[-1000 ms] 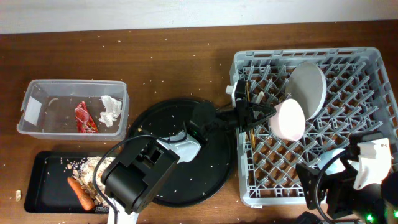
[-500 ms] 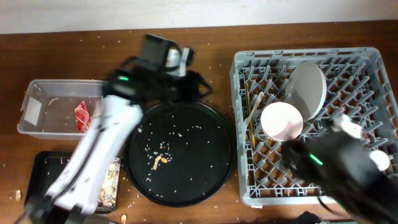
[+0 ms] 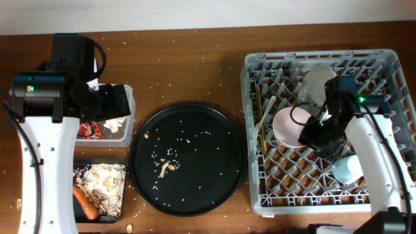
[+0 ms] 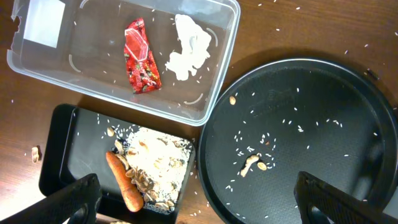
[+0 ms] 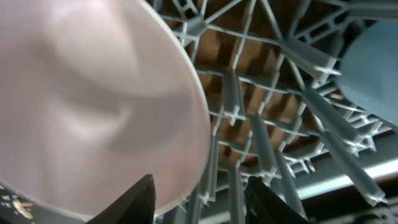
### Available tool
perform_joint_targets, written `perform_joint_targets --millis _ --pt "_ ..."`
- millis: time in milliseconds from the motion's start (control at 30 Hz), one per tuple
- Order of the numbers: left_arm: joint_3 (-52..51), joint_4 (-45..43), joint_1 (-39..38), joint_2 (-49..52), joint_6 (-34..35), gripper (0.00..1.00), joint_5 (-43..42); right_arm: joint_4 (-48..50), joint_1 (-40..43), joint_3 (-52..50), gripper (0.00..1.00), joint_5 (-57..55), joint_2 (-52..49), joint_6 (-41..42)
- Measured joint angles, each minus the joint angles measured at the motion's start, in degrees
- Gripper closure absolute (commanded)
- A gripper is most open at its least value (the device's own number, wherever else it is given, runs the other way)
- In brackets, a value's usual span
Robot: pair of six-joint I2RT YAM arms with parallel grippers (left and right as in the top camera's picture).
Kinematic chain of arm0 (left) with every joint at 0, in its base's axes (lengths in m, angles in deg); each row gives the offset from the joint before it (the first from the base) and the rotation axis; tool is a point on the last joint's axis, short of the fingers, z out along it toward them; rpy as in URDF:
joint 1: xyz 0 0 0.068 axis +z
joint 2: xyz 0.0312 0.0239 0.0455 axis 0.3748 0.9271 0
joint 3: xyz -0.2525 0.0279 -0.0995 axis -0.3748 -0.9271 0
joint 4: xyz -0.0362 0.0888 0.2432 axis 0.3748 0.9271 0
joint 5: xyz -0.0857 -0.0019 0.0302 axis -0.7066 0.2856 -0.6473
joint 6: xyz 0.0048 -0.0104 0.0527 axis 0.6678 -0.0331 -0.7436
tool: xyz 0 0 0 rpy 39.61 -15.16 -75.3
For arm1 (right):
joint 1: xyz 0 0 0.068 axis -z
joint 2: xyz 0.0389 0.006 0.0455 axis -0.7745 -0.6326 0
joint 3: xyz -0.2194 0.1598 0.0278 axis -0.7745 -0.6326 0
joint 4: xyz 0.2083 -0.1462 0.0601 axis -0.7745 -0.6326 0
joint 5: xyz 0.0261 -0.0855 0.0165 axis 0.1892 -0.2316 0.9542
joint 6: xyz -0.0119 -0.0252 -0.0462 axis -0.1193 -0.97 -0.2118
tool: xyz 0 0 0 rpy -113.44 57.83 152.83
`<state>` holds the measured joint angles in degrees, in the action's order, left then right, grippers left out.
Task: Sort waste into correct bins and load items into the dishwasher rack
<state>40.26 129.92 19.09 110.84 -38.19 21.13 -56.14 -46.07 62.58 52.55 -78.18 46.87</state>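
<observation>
My left gripper (image 4: 202, 206) hangs open and empty above the two bins. The clear tub (image 4: 214, 87) holds a red wrapper (image 4: 142, 62) and a white tissue (image 4: 189, 50). In the shallow black tray (image 4: 68, 155) lie a carrot piece (image 4: 124, 186) and food scraps (image 4: 158, 165). In the grey rack (image 3: 390, 65) a pale pink bowl (image 3: 289, 127) leans beside a pale plate (image 3: 318, 84). A fork (image 3: 262, 120) and a chopstick (image 3: 258, 104) stand at its left, a light blue cup (image 3: 348, 170) near its front. My right gripper (image 5: 202, 202) is closing, jaws astride the bowl's (image 5: 93, 93) rim.
The large round black tray (image 3: 188, 159) sits between bins and rack, strewn with rice grains and a few scraps (image 3: 168, 169). Rack pegs (image 5: 261, 124) crowd round my right fingers. Crumbs dot the wooden table (image 3: 195, 58).
My left arm swung from the rack back over the bins and its jaws opened wide. My right arm came down from the rack's front corner to the bowl, its jaws narrowing.
</observation>
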Motion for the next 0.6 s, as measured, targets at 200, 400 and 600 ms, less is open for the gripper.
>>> perform_joint_targets --millis 200,400,600 --pt "0.00 -0.09 0.00 -0.02 0.00 0.01 0.02 0.90 -0.85 2.97 0.96 -3.23 1.33 0.20" --pt "0.00 -0.09 0.00 -0.02 0.00 0.01 0.02 -6.88 -13.11 12.68 0.26 -18.95 4.26 6.43" --pt "0.00 -0.04 0.00 -0.02 0.00 0.01 0.17 8.09 -5.77 -5.92 0.96 -8.26 1.29 9.44"
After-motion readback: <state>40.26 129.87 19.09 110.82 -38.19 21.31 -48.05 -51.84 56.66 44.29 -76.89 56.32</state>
